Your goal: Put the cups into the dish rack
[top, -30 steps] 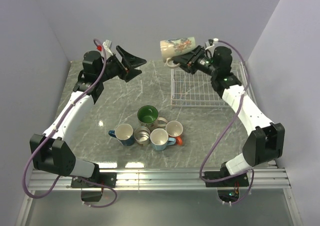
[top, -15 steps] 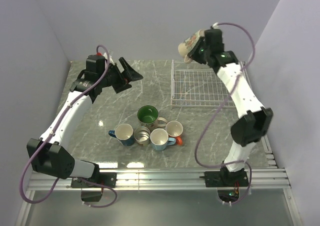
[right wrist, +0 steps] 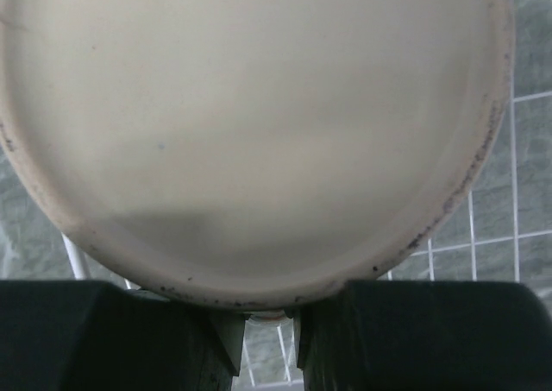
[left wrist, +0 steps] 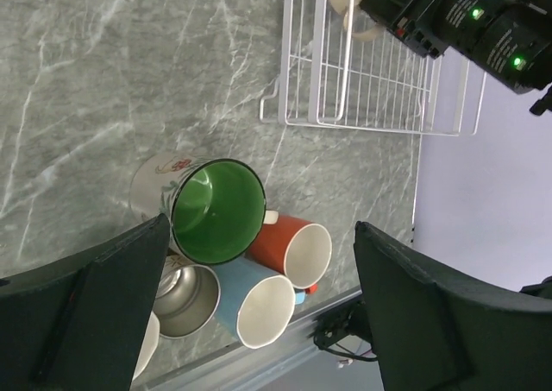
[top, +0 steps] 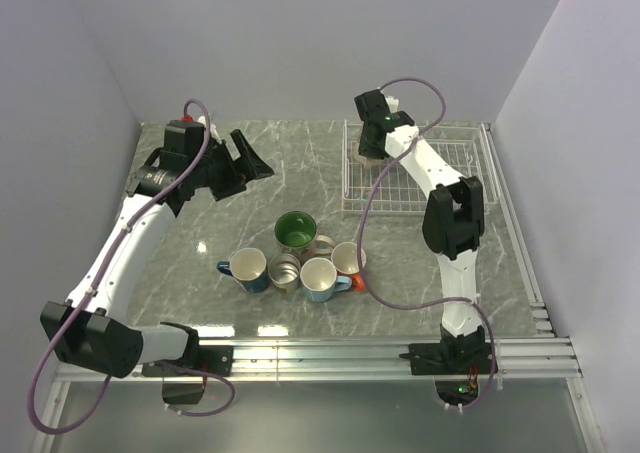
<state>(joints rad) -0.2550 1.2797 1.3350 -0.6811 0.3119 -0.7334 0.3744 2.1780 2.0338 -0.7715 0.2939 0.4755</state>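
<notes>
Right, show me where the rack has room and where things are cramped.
The dish rack is bare except its far left corner, where the right fingers hold the cream mug. The marble between rack and left fingers is free too. Crowded: five mugs bunched tightly at the table's centre.

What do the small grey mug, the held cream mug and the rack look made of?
Small grey handled mug: likely steel, shiny reflective inside. Cream mug: seemingly glazed ceramic, glossy with dark-speckled rim. White wire-grid dish rack: probably coated metal wire.
</notes>
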